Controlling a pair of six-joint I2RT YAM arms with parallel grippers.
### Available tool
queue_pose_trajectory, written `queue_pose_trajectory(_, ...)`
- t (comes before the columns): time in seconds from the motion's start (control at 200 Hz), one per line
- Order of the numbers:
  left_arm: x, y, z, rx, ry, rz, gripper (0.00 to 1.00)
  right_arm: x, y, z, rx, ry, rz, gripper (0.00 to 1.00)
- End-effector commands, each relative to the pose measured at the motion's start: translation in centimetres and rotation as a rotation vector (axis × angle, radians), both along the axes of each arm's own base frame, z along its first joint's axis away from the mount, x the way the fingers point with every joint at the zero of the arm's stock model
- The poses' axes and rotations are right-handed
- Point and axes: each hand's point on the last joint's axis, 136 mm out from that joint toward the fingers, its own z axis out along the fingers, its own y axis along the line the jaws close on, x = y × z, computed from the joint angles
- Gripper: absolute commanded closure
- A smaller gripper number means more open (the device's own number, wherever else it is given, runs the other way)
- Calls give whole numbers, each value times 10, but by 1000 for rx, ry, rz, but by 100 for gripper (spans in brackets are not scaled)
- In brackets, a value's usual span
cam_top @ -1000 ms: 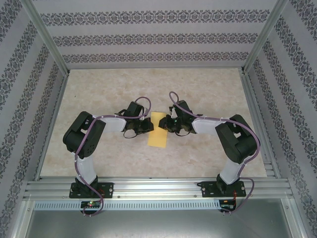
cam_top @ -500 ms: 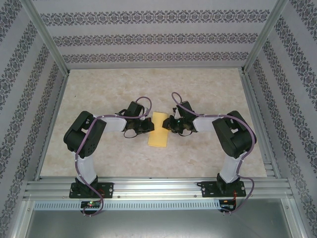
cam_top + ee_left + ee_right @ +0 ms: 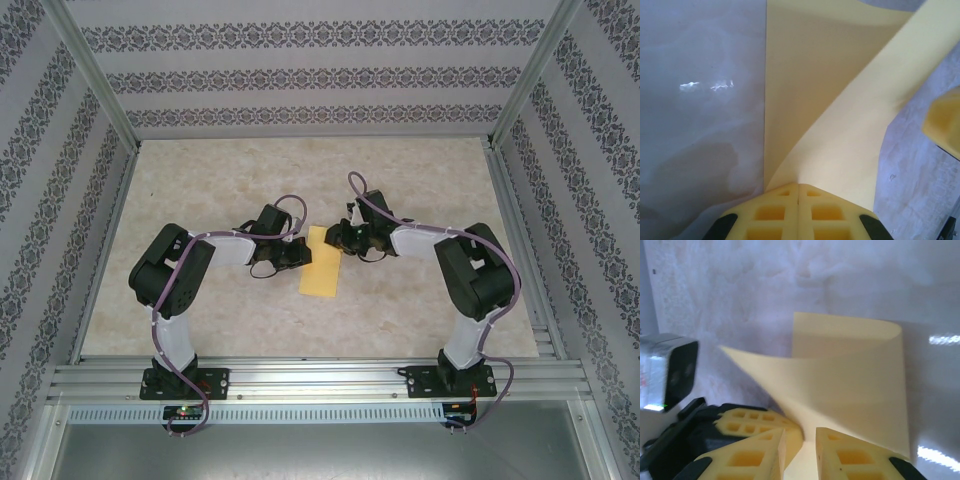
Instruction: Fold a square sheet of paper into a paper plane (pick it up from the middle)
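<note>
The first fold seems in hand: left tool (image 3: 798,187) clamps the lifted edge of the square sheet of paper (image 3: 320,272), right tool (image 3: 801,436) slightly parted; next, align edges and crease

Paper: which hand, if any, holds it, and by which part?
The left hand pinches the paper at its lifted left edge. The right hand is slightly open beside it, not clamping.

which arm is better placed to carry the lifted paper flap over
Probably left. The left gripper is shut on the raised edge of the square sheet of paper; the right gripper has its jaws apart.
</note>
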Motion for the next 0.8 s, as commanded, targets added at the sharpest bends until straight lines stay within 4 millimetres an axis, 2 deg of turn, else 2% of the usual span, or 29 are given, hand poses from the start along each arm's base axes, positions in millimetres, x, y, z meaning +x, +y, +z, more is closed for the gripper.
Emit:
queue_pose_trajectory(0.0,-44,28,-60,186,174,-19,100,2,-12,-27,-66,32,-26,76)
queue_pose_trajectory(0.095,-45,28,-59,186,172,-20,100,-1,-19,-41,-108,60,-38,77)
queue_pose_trajectory(0.18,-45,29,-60,189,173,-22,100,-1,-19,-41,-109,65,-36,76)
queue_pose_trajectory(0.355,-46,31,-61,199,174,-25,100,10,-10,-1,-37,-2,-17,75)
queue_pose_trajectory(0.46,-45,30,-60,195,173,-24,100,19,-9,6,-9,-11,-16,75)
queue_pose_trajectory(0.619,-46,29,-59,196,174,-30,100,26,-12,-13,-19,30,-26,75)
queue_pose_trajectory(0.794,-46,29,-59,194,174,-30,100,22,-24,-43,-94,94,-56,75)
